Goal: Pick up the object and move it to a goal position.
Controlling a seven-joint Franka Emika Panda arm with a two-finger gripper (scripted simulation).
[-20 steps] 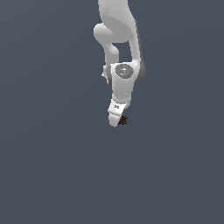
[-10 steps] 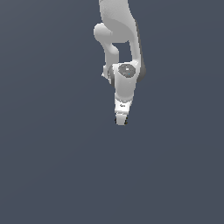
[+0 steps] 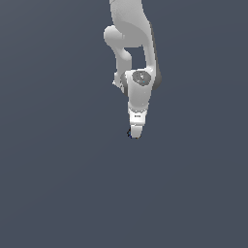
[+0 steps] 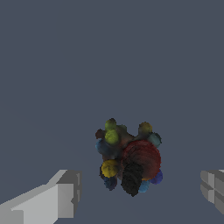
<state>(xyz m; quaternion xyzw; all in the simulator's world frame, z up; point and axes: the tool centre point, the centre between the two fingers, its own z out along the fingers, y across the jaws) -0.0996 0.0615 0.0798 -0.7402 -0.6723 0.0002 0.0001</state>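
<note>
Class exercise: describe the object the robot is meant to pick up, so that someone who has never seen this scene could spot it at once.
Start at the white arm reaching down over the plain grey floor and follow it to the gripper. In the wrist view, the object sits between the two open white fingers. It is a dark, knobbly cluster of small balls, red, yellow, green and blue, the only coloured thing around.

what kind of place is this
A bare simulated test scene, not a real room: a flat grey floor with no texture, a smooth white arm, and a lumpy multicoloured object between the open gripper fingers.
</note>
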